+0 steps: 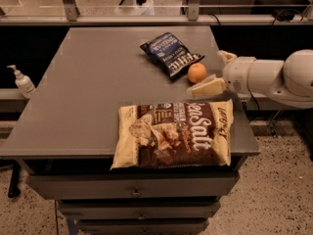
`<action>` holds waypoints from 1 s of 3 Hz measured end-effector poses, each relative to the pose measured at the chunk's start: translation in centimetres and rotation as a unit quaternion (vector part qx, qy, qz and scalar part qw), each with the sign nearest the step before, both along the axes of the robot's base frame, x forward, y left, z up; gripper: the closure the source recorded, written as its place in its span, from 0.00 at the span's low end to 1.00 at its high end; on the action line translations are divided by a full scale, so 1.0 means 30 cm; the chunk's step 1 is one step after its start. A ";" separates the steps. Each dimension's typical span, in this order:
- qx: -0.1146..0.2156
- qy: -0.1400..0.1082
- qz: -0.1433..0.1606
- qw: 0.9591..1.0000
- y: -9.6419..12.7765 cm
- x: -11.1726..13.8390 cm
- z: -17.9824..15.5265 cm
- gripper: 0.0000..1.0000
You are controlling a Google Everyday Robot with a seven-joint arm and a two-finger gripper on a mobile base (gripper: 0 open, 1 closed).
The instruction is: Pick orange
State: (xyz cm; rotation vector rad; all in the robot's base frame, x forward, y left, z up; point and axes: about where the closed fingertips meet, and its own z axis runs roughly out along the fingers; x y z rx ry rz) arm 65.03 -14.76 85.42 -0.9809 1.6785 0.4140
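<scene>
Finding: the orange point(197, 73) is lying on the table point(93, 97), toward two o'clock from its centre, and is touching the blue snack bag point(171, 54) at its eleven o'clock. The gripper point(210, 73) is hovering at the fruit's three o'clock, fingers spread wide and holding nothing (one tip near seven o'clock, the other near two). Risk: an off-centre closure is likely sending the round fruit rolling toward nine o'clock, or pinching the bag's edge. The lower finger is sitting close to the large chip bag point(173, 133) at six o'clock and may snag it
</scene>
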 end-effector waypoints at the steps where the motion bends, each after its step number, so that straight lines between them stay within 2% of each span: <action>1: 0.013 0.004 0.010 1.000 0.052 -0.004 -0.027 0.15; 3: 0.027 0.005 0.016 0.999 0.075 -0.014 -0.033 0.62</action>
